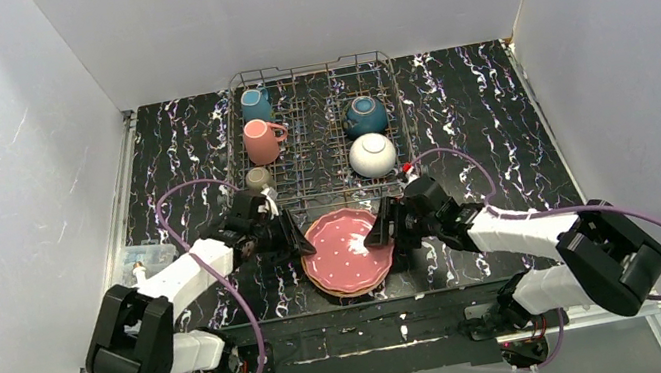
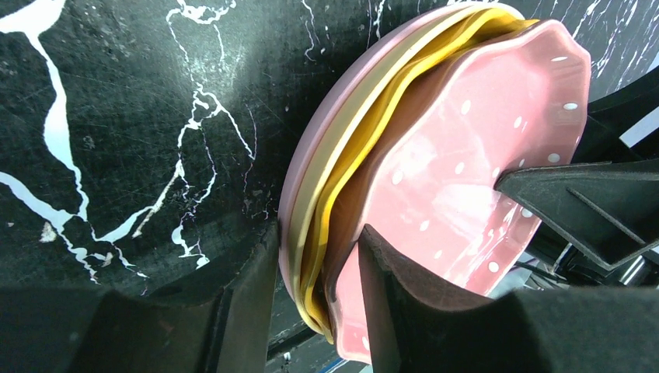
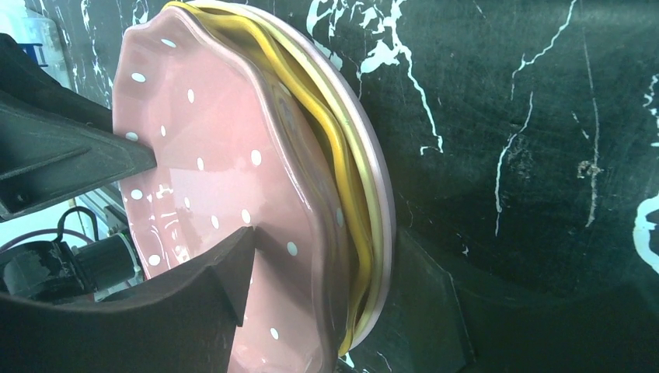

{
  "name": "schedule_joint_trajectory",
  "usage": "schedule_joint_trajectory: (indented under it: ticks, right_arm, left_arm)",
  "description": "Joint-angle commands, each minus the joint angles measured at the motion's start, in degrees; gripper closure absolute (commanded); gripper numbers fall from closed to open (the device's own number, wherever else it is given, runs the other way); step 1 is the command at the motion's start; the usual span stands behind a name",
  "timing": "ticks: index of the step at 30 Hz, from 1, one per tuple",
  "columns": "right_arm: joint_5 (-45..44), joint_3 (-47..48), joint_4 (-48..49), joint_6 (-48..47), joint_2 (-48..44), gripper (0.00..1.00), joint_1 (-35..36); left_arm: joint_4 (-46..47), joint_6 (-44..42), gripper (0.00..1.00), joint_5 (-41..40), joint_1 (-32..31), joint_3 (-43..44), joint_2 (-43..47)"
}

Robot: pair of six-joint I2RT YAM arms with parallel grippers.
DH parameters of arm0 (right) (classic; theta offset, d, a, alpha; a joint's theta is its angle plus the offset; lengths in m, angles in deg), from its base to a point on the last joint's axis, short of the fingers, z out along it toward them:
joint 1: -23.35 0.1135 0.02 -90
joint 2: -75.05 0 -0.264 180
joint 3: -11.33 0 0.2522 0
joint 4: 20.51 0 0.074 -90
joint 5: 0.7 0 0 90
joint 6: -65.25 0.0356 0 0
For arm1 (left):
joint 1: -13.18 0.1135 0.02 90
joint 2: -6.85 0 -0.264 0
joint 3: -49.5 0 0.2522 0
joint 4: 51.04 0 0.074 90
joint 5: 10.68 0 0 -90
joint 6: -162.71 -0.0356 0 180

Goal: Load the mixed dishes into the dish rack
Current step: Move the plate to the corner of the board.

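Observation:
A stack of scalloped plates lies at the table's front centre: a pink white-dotted plate [image 1: 347,248] on top, a yellow plate [image 2: 350,148] under it, and a dusky-pink-rimmed plate [image 2: 309,159] at the bottom. My left gripper [image 1: 293,238] clasps the stack's left rim, one finger on the pink plate [image 2: 435,179] and one under the stack. My right gripper [image 1: 382,228] clasps the right rim the same way, seen in the right wrist view [image 3: 326,249]. The wire dish rack [image 1: 311,66] stands behind. It holds a teal mug [image 1: 255,106], a pink mug [image 1: 260,141], an olive-grey mug [image 1: 258,179], a dark-blue bowl [image 1: 363,116] and a white bowl [image 1: 372,154].
The black marbled table [image 1: 476,111] is boxed in by white walls on the left, right and back. A clear plastic item [image 1: 141,259] lies at the table's left edge beside my left arm. The rack's front edge is close behind the plate stack.

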State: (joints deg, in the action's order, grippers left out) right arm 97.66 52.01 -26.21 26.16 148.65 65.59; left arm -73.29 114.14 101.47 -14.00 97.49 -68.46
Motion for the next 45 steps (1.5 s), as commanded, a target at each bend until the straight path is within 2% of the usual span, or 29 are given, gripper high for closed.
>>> schedule_joint_trajectory:
  ticks: [1,16,26,36,45]
  right_arm:
    - [3.2,-1.4,1.1,0.3,-1.5,0.52,1.7]
    - [3.2,-1.6,-7.7,-1.9,-6.7,0.54,5.7]
    - [2.6,-1.0,-16.3,-3.2,-10.3,0.55,9.4]
    - [-2.4,0.4,-22.4,-1.6,-13.1,0.55,15.5]
    - [-6.0,0.4,-27.3,0.1,-16.5,0.51,17.6]
  left_arm:
    - [-2.5,1.1,0.66,1.2,-3.7,-2.3,0.8]
    - [-3.7,5.2,0.65,-0.1,-8.5,-6.3,8.6]
    - [-9.0,5.7,0.64,0.1,-11.1,-7.0,15.9]
    - [-13.7,7.5,0.64,1.4,-13.4,-9.3,24.0]
    - [-18.2,8.9,0.61,1.2,-14.0,-11.7,31.4]
